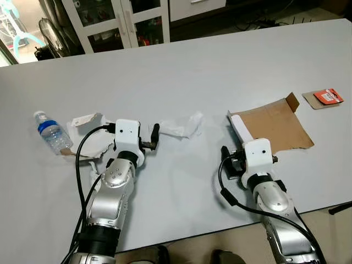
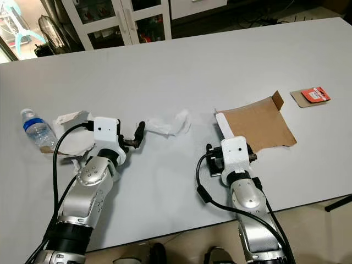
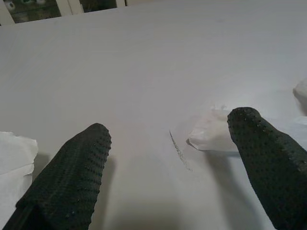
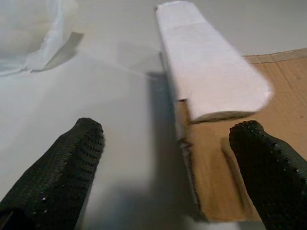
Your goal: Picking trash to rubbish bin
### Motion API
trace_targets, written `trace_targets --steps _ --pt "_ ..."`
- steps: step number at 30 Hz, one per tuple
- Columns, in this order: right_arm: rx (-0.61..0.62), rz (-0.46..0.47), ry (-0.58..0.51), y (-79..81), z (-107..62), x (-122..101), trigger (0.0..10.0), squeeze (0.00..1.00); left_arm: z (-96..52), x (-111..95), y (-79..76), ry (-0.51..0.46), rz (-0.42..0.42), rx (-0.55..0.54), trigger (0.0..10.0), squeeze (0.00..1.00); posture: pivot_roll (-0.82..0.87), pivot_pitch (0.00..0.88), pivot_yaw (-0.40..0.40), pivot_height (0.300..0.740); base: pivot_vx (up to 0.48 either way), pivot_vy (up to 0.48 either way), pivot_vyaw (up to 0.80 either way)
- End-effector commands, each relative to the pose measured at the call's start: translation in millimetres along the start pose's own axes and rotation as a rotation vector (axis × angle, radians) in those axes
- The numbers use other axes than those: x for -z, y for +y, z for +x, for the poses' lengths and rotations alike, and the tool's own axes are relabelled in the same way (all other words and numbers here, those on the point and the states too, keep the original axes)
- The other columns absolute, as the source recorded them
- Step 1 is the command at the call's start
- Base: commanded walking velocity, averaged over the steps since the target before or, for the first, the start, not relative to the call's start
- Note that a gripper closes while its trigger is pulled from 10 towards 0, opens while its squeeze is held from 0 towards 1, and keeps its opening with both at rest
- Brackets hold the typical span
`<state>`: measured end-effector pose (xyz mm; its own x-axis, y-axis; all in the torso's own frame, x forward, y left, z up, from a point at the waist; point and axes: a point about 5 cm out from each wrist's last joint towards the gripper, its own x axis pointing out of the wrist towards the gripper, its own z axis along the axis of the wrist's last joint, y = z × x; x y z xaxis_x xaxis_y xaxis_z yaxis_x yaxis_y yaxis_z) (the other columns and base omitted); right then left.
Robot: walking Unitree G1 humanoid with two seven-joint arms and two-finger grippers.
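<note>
Nothing binned yet. Left gripper point(image 3: 168, 158) wide open, empty, aimed at crumpled tissue point(image 1: 181, 125). Right gripper point(image 4: 168, 163) wide open, straddling the edge of the brown envelope point(image 1: 275, 124). Bottle point(image 1: 51, 132) on the table point(image 1: 192, 60), untouched.

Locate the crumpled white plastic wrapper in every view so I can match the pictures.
Left eye view: crumpled white plastic wrapper lies mid-table, just beyond the left tool.
Right eye view: same wrapper, again just beyond that tool.
Left wrist view: its near end lies beside one black finger.
Right wrist view: a pale translucent piece in a corner looks like it.
Shared landmark: brown cardboard sheet ahead of the right tool.
</note>
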<state>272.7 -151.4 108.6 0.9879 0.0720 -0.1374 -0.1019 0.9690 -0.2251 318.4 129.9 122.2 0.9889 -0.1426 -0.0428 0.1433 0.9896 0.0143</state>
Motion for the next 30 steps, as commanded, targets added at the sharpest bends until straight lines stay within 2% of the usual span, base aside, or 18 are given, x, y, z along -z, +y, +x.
trace_targets --steps 1,2,4,5,6,7,8,18,28,29,30 --pt "-0.016 -0.020 -0.014 2.3 2.1 -1.6 10.0 0.60 0.1 0.9 0.4 0.002 0.011 -0.006 10.0 0.00 -0.07 0.143 0.070 0.740 0.000 0.000 0.00" --pt "-0.018 -0.030 -0.023 2.1 3.5 -2.5 10.0 0.34 0.2 0.9 0.5 0.002 0.011 -0.006 10.0 0.00 -0.06 0.143 0.071 0.740 0.000 0.000 0.00" --pt "-0.020 -0.040 -0.030 1.9 4.8 -3.3 10.0 0.34 0.2 0.9 0.5 0.002 0.011 -0.006 10.0 0.00 -0.06 0.143 0.071 0.740 0.000 0.000 0.00" --pt "-0.021 -0.045 -0.035 1.5 6.7 -3.5 10.0 0.15 0.2 0.9 0.4 0.001 0.012 -0.006 10.0 0.00 -0.06 0.143 0.071 0.740 0.000 0.000 0.00" --pt "-0.022 -0.048 -0.039 1.1 8.1 -3.7 10.0 0.05 0.2 0.9 0.4 0.001 0.012 -0.005 10.0 0.00 -0.06 0.143 0.071 0.740 0.000 0.000 0.00" --pt "-0.022 -0.048 -0.039 1.1 8.1 -3.7 10.0 0.05 0.2 0.9 0.4 0.001 0.012 -0.005 10.0 0.00 -0.06 0.143 0.071 0.740 0.000 0.000 0.00" --pt "-0.025 -0.052 -0.046 0.3 10.5 -4.1 10.0 0.00 0.2 0.8 0.1 0.000 0.011 -0.005 10.0 0.00 -0.06 0.143 0.071 0.740 0.000 0.000 0.00" --pt "-0.036 -0.065 -0.065 -0.1 19.0 -4.6 10.0 0.00 0.3 0.5 -0.3 -0.001 0.009 -0.006 10.0 0.00 -0.06 0.143 0.073 0.740 0.000 0.000 0.00" --pt "-0.070 -0.049 -0.039 3.9 24.4 7.2 10.0 0.00 -0.3 0.2 0.1 -0.002 0.010 -0.009 10.0 0.00 -0.05 0.150 0.075 0.740 0.000 0.000 0.00" --pt "-0.071 -0.046 -0.035 3.9 24.9 8.4 4.3 0.00 -0.2 0.1 0.0 -0.002 0.010 -0.010 10.0 0.00 -0.05 0.150 0.075 0.740 0.000 0.000 0.00" --pt "-0.071 -0.044 -0.033 3.9 25.3 9.2 4.3 0.00 -0.2 0.1 -0.1 -0.002 0.010 -0.010 10.0 0.00 -0.05 0.150 0.075 0.740 0.000 0.000 0.00"
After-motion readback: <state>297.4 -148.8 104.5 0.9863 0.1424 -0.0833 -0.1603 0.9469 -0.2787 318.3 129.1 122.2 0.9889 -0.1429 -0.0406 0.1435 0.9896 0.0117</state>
